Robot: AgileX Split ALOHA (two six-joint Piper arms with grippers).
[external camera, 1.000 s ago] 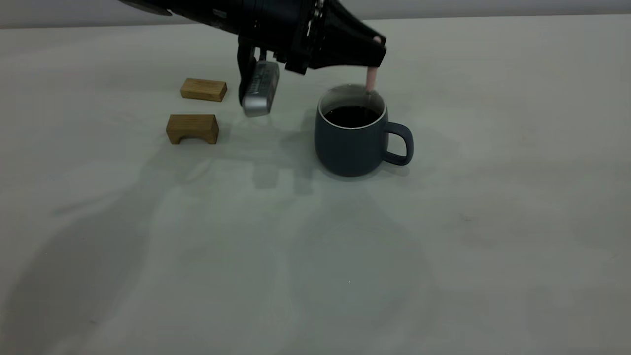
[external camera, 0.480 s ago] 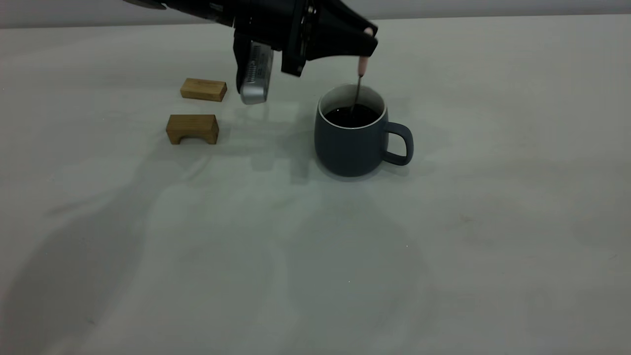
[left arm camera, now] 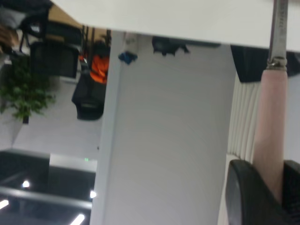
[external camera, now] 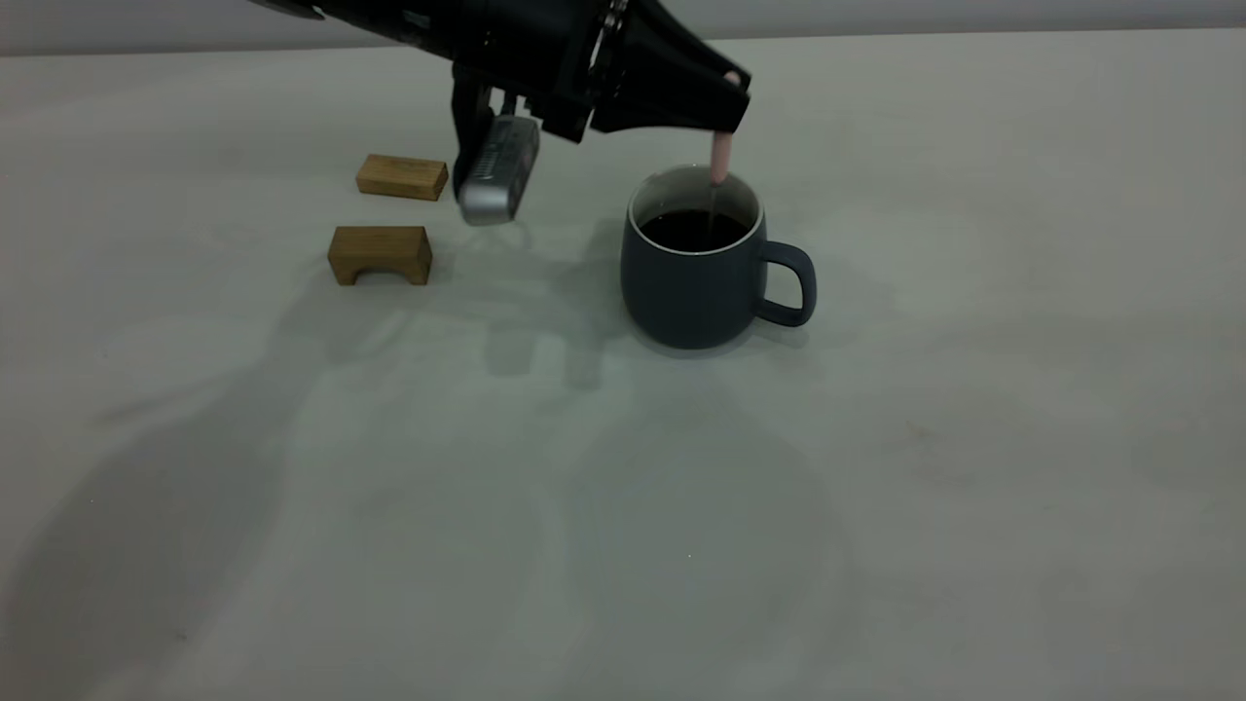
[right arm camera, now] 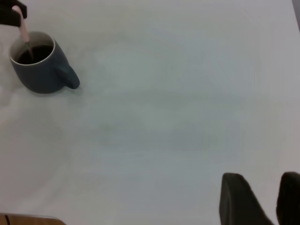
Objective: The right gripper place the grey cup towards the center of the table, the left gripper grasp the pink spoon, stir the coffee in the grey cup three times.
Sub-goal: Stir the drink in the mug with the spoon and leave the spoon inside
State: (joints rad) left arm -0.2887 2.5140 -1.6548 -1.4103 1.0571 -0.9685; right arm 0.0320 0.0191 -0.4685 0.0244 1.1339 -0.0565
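While the left gripper (external camera: 725, 102) hangs just above the far rim of the grey cup (external camera: 696, 282), it's got the pink spoon (external camera: 719, 158) pinched by the top of the handle, fingers (left arm camera: 248, 197) clamped on it, spoon hanging near upright. Pink handle drops from the fingertips to about rim level, then the thin metal neck goes down into the coffee (external camera: 694, 229); the bowl is under the dark surface, can't see it. Cup sits upright on the table (external camera: 876, 487), roughly centre, a bit toward the far side, loop handle pointing right. Coffee fills it to a little below the white rim. Left arm comes in from the far left at the top, its silver-grey module hanging down left of the cup, btw the cup and 2 wooden blocks (external camera: 389, 219). Those 2 lie further left, apart from each other, 1 flat slab farther back, 1 arch-shaped piece nearer. Right gripper (right arm camera: 258, 201) isn't in the exterior shot; its wrist cam shows 2 dark fingers with a gap btw them, holding nothing, well apart from the cup, over bare table on the cup's handle side.
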